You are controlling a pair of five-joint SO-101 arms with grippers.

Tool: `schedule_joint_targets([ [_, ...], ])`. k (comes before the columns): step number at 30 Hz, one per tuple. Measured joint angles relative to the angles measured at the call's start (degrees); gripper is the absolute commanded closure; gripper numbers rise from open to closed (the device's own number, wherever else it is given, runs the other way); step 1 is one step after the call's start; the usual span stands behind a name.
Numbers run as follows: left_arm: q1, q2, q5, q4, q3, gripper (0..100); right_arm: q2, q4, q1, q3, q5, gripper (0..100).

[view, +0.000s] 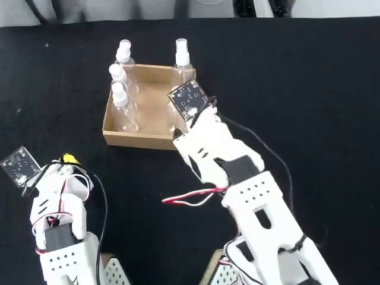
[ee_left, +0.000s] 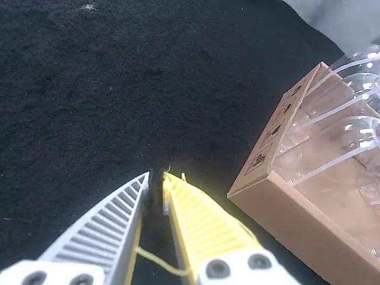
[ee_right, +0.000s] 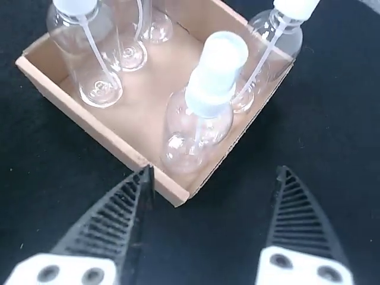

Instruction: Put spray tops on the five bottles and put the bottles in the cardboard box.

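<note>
The cardboard box (view: 138, 140) stands on the black table with several clear bottles upright in it, each with a white spray top. One row (view: 121, 89) stands along its left wall and one bottle (view: 181, 59) at the back right corner. My right gripper (ee_right: 214, 178) hangs open just above the box's near right corner. The closest bottle (ee_right: 199, 113) stands free in the box (ee_right: 71, 98) a little beyond its black fingertips (ee_right: 141, 181). My left gripper (ee_left: 157, 178) is shut and empty over bare table, left of the box (ee_left: 285, 202). Its yellow finger (view: 70, 159) also appears from above.
The black cloth (view: 297, 89) covers the whole table. A loop of red and white cable (view: 187, 199) hangs off the right arm (view: 237, 172) over the table's middle. Both arm bases stand at the near edge.
</note>
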Motion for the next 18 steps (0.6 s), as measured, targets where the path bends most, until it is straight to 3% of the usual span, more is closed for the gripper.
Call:
schedule_joint_targets([
  [18,0.0,0.0,0.0,0.0,0.0,97,-19.4,0.0,0.0,8.3,0.0,82.9],
])
